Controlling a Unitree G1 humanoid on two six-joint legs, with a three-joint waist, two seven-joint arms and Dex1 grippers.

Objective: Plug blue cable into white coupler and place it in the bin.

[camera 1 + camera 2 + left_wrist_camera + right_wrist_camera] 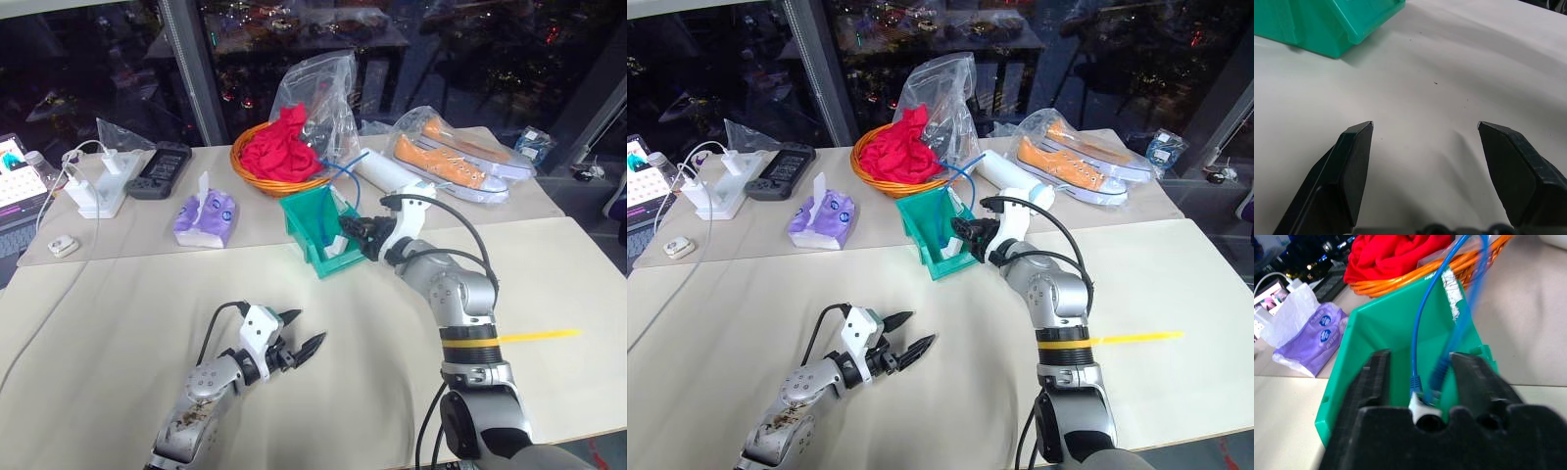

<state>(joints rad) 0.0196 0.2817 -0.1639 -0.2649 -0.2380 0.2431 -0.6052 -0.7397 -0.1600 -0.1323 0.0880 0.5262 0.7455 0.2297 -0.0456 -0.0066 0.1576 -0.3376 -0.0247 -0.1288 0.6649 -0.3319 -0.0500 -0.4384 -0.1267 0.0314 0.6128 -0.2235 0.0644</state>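
The teal-green bin stands at mid-table, in front of the basket. My right gripper reaches level into its open front, and in the right wrist view its jaws stand open. Between them the white coupler lies low in the bin. The plug ends of the blue cable hang onto the coupler, and neither finger presses them. The cable loops up over the bin's back wall. My left gripper hovers open and empty over the near table, with the bin's corner ahead of it.
Behind the bin sit an orange wicker basket of red cloth and a clear plastic bag. A purple tissue pack, white chargers and a black device lie to the left. Bagged orange shoes are at the back right.
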